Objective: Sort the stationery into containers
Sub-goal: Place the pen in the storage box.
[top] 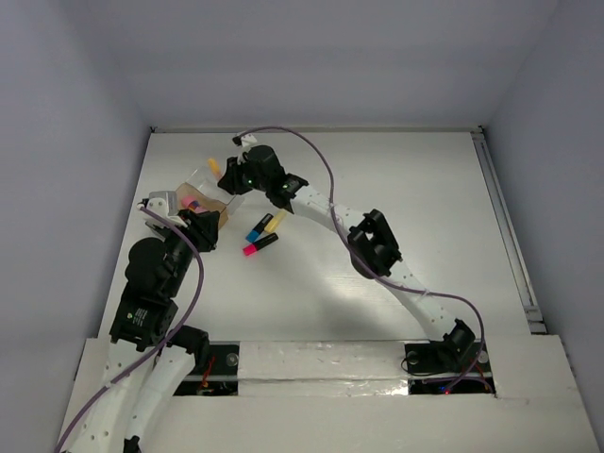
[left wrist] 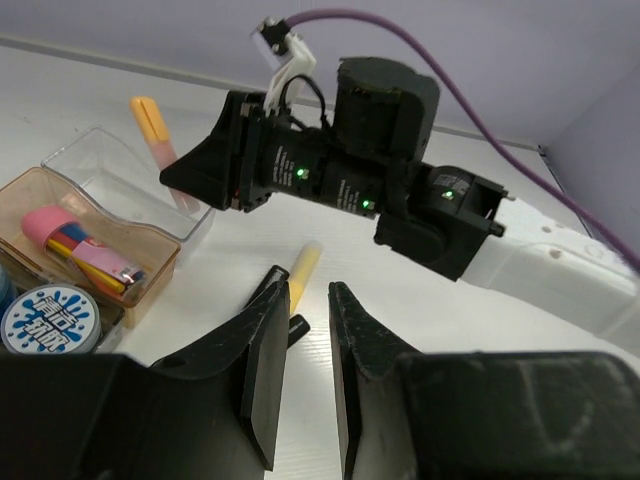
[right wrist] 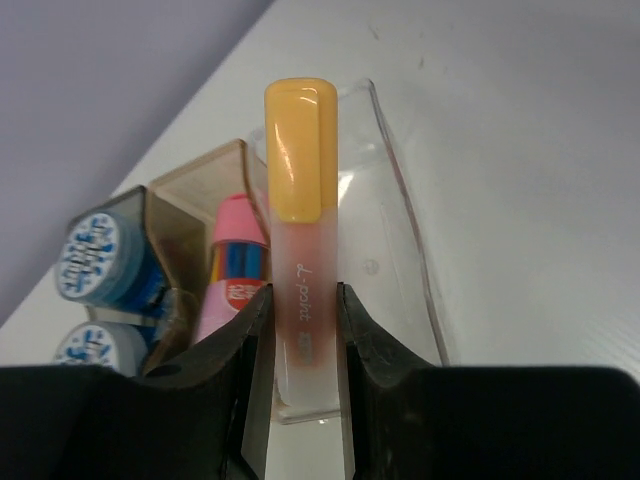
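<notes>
My right gripper point(right wrist: 300, 295) is shut on the orange-pink tube point(right wrist: 298, 230) with a yellow cap and holds it over the clear box point(right wrist: 405, 200). Beside that box stands the tan-brown box point(right wrist: 185, 190) with the pink stick point(right wrist: 235, 255) in it. Two blue-and-white discs point(right wrist: 100, 255) lie to its left. In the top view the right gripper point(top: 231, 176) is at the boxes point(top: 201, 189). My left gripper point(left wrist: 305, 290) is open and empty, high over the table just short of the yellow highlighter point(left wrist: 303, 268). Yellow point(top: 273, 223), blue point(top: 256, 231) and pink point(top: 257, 247) highlighters lie together on the table.
The right arm's wrist point(left wrist: 380, 150) hangs close in front of the left gripper. A purple cable point(top: 311, 156) loops over the right arm. White walls enclose the table, with a rail point(top: 505, 226) along its right edge.
</notes>
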`<state>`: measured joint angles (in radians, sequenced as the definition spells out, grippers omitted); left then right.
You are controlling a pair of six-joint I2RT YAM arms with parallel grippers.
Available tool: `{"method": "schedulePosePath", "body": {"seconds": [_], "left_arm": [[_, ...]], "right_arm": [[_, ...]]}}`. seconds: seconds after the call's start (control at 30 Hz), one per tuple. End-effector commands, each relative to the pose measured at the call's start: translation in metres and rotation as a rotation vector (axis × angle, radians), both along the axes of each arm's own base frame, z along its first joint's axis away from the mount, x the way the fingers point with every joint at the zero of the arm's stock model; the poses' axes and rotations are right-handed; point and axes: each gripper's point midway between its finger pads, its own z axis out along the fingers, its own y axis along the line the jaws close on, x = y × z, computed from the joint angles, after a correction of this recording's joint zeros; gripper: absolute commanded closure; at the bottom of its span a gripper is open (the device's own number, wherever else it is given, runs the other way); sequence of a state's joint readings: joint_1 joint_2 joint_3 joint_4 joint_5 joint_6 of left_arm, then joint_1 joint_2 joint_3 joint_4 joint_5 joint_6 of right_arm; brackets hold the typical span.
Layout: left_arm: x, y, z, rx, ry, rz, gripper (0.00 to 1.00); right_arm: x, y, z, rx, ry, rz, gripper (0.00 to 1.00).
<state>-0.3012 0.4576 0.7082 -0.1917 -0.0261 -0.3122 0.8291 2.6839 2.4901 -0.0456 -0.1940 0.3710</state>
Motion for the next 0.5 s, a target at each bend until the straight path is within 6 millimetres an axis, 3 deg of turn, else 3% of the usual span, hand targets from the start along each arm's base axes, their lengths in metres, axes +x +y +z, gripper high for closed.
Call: {"method": "schedulePosePath", "body": {"seconds": [0.0,0.17,0.3,0.4,0.47], "left_arm": [[0.0,-0.003,0.024,-0.023,-0.066,-0.015,0.8],[0.0,-0.005,0.024,-0.024,-0.067,-0.026,0.8],[0.0,-0.005,0.023,-0.024,-0.066,-0.024,0.8],[0.001,-0.003,0.023,-0.022,-0.066,-0.015,0.75],[0.002,-0.003,0.022,-0.021,-0.062,-0.013,0.69]], "right_arm": [[0.003,0.01,-0.007,0.017,-0.02,-0.045,0.83],[0.009,0.012,0.005,0.041,-0.085,-0.053,0.77],[0.005,0.014,0.013,0.057,-0.097,-0.025,0.48],[0.002,0.015,0.022,0.069,-0.108,-0.007,0.34],[-0.001,0.015,0.032,0.08,-0.117,0.004,0.31]]}}
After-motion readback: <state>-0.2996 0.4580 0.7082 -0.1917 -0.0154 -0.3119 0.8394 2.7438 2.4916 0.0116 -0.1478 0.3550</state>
